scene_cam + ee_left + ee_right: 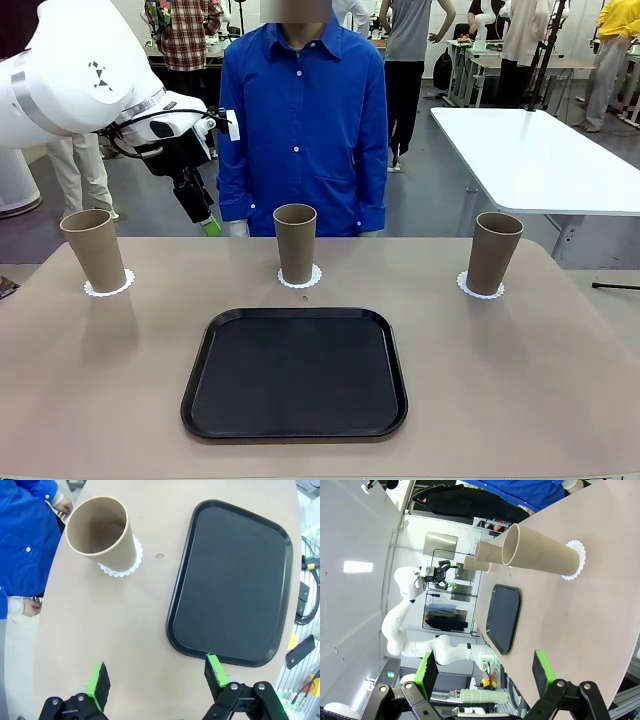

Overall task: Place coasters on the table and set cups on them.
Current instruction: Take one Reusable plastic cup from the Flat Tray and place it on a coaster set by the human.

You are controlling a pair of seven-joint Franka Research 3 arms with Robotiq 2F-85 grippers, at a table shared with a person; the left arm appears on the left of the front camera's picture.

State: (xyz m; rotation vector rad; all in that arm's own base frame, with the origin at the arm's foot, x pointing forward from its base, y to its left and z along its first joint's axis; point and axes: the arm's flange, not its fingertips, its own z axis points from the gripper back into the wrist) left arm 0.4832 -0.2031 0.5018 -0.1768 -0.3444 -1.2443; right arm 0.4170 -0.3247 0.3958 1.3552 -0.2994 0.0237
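Open right hand (485, 672) over table (600, 625), cups (540, 552) on coasters (575, 560), black tray (502, 617) beyond

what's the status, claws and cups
Left claw open, empty, raised above the table. Right claw open, empty. Three cups upright, each on a coaster. Black tray bare, nothing blocking.

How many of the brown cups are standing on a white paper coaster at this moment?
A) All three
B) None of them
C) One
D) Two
A: the front view shows the left cup, the middle cup and the right cup each upright on its own lacy coaster, while the black tray holds none.
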